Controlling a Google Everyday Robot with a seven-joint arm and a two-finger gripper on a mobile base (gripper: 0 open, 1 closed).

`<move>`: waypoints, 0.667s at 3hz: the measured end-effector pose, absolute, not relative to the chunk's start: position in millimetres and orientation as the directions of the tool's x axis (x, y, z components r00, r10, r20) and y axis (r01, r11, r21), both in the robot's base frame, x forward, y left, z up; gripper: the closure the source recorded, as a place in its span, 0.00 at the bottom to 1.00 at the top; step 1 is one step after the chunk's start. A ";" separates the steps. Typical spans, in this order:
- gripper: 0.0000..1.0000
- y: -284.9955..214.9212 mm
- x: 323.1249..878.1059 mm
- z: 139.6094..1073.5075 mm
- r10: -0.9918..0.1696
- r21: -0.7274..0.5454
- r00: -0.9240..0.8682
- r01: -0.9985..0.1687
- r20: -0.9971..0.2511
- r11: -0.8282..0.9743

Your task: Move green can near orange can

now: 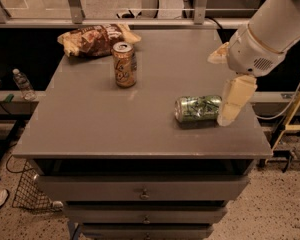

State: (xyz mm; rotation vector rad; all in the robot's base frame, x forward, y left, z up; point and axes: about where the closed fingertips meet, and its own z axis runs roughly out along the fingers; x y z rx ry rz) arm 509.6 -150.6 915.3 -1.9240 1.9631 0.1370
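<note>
The green can (pixel 197 108) lies on its side on the grey table (pixel 105 129), toward the right front. The orange can (pixel 124 64) stands upright at the back left of the middle, well apart from the green can. My gripper (pixel 228 79) hangs over the table's right side, just right of the green can. It is open: one cream finger (pixel 235 100) points down next to the can's right end, and the other (pixel 219 54) sticks out higher up. It holds nothing.
A brown crinkled snack bag (pixel 96 38) lies at the back left, behind the orange can. The table has drawers (pixel 140 191) below its front edge. A water bottle (pixel 23 83) stands on a low shelf to the left. A yellow frame (pixel 292 119) stands at the right.
</note>
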 end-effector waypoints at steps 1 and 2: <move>0.00 -135.9 517.4 889.5 -0.940 -0.158 0.043 -0.987 -0.338 0.011; 0.00 -131.8 518.4 873.5 -0.946 -0.134 0.045 -0.991 -0.320 -0.002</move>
